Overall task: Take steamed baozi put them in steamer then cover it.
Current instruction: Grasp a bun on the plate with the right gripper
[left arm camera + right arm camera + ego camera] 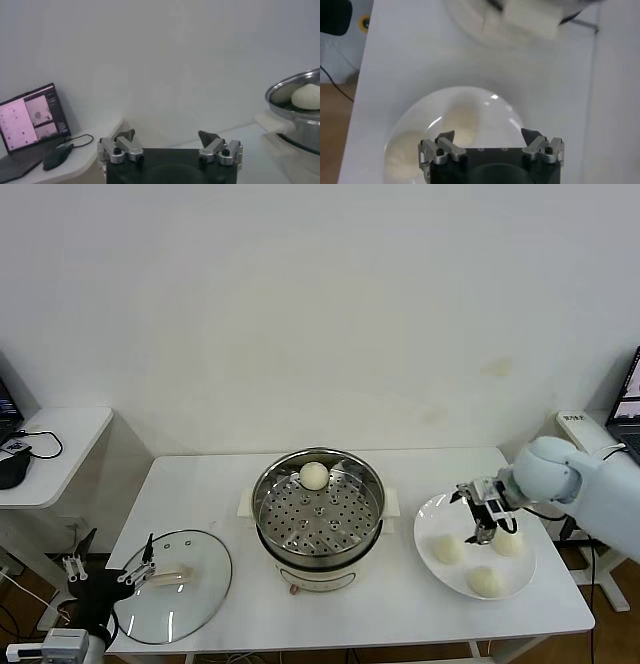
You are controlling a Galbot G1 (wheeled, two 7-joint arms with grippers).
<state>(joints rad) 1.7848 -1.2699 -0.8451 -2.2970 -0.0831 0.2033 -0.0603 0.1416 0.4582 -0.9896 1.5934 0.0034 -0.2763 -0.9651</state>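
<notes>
The steamer (pixel 318 514) stands mid-table, with one baozi (pixel 314 475) at the back of its perforated basket. Three more baozi (pixel 446 549) (pixel 508 542) (pixel 485 581) lie on a white plate (pixel 428 519) to the right. My right gripper (pixel 483 529) hangs open well above the plate between the two rear buns, holding nothing. Its wrist view shows the right gripper (pixel 489 135) over the plate (pixel 505 120) with a baozi (pixel 462 122) just ahead of the fingers. The cover (pixel 170 584) lies flat at the front left. My left gripper (pixel 120 539) waits open at its outer edge.
A side table with a laptop (pixel 32 120) and a mouse (pixel 57 156) stands to the left of the work table. In the left wrist view the steamer (pixel 295 100) and its baozi (pixel 307 96) show off to one side. Another laptop (pixel 628 399) sits far right.
</notes>
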